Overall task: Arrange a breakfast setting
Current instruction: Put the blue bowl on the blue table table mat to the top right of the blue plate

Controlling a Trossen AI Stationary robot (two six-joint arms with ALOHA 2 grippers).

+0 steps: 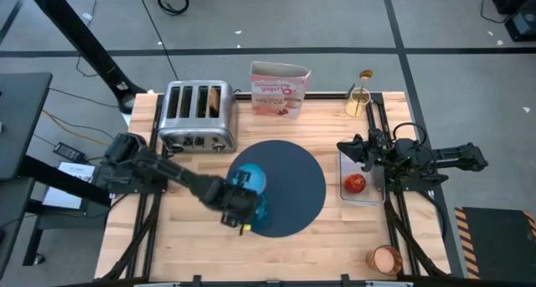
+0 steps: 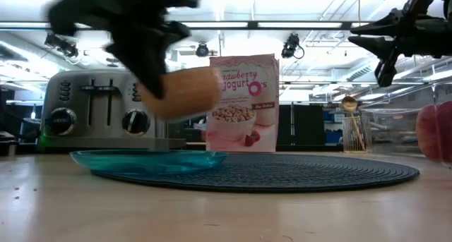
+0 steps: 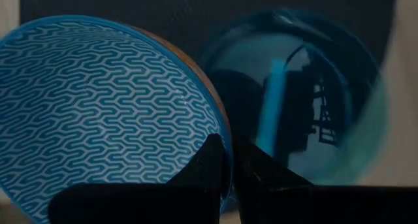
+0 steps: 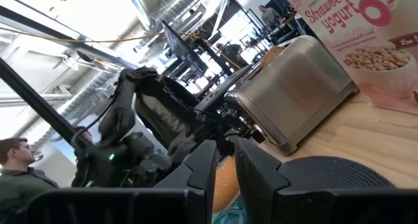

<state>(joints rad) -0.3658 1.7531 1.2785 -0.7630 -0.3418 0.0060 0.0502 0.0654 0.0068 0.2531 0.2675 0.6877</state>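
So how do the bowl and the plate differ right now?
The bowl is patterned with a blue zigzag and opaque; the plate is plain teal and see-through. The bowl is held off the table, pinched at its rim by the left gripper; the plate lies flat on the mat. Both are round.

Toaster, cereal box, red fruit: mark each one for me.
Toaster (image 1: 198,113), high view, on its slotted steel top.
Cereal box (image 1: 280,89), high view, on its pink front face.
Red fruit (image 1: 356,183), high view, on the middle of the fruit, in the clear tray at the table's right.
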